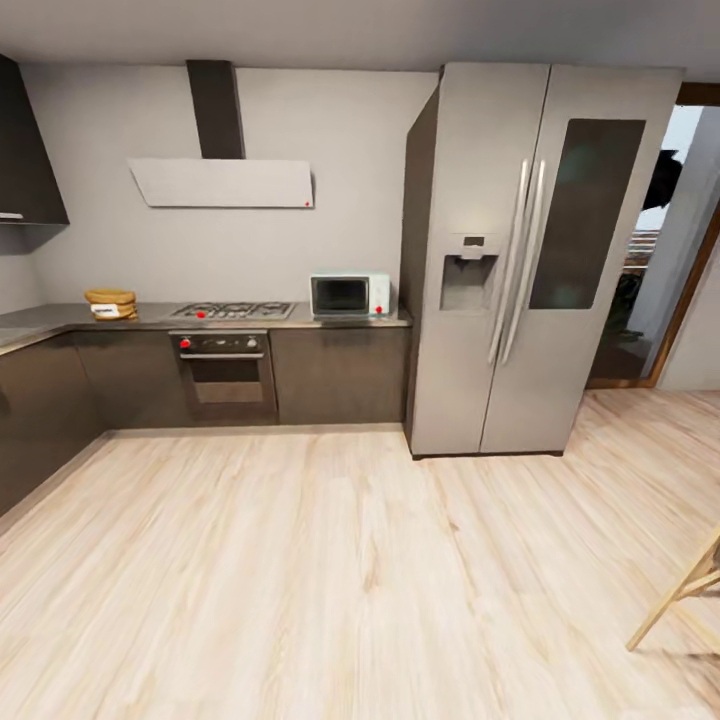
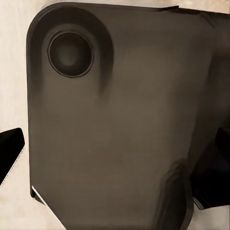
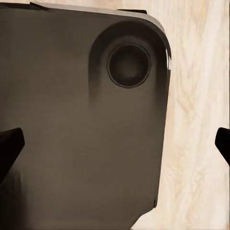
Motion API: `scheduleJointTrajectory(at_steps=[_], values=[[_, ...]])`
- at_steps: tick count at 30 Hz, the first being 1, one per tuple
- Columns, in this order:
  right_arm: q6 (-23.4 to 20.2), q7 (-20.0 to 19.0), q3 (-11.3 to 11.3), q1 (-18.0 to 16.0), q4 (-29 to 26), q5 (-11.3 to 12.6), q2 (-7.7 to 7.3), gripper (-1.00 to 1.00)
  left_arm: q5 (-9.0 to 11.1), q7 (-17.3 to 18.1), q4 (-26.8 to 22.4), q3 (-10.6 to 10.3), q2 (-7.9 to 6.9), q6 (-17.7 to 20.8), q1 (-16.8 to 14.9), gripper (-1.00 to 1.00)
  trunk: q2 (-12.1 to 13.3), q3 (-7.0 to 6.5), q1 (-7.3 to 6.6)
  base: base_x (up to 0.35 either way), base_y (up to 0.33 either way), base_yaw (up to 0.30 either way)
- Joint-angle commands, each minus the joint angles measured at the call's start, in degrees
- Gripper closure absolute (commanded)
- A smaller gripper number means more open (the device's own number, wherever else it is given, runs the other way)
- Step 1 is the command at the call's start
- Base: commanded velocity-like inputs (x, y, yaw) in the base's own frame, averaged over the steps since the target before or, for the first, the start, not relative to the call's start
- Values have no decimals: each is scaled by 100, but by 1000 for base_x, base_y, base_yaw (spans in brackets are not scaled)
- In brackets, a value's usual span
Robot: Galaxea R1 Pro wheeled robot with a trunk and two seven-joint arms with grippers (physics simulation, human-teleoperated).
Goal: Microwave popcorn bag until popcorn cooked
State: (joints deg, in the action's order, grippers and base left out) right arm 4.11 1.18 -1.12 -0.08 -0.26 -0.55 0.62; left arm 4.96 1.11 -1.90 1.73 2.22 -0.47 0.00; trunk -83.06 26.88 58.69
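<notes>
Facing the kitchen from mid-floor, the robot is viewing the popcorn bag (image 1: 110, 303) at far left on the countertop (image 1: 60, 318), well apart from the microwave (image 1: 350, 295) at centre. Both grippers are showing spread fingertips, grasping nothing; a careless approach could be risking a cabinet bump or overreach.

Pale wood-plank floor (image 1: 330, 560) runs wide across the room to dark brown cabinets (image 1: 340, 375) under a grey worktop (image 1: 60, 318). A built-in oven (image 1: 224, 375) sits below a gas hob (image 1: 232, 311), with a white extractor hood (image 1: 222, 182) on the grey wall (image 1: 360, 150) above. A tall steel fridge (image 1: 540, 260) stands beside a bright doorway (image 1: 670, 240). A light wooden leg (image 1: 680, 590) enters the head view at the edge.
</notes>
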Motion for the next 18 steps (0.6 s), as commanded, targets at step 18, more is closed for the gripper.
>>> scheduleJointTrajectory(at_steps=[18], values=[[20,27,-20,-1,0,-74,-37,-100,365,12,0,11,-11,-6,0,-100,-2,5,3,325,0,0]])
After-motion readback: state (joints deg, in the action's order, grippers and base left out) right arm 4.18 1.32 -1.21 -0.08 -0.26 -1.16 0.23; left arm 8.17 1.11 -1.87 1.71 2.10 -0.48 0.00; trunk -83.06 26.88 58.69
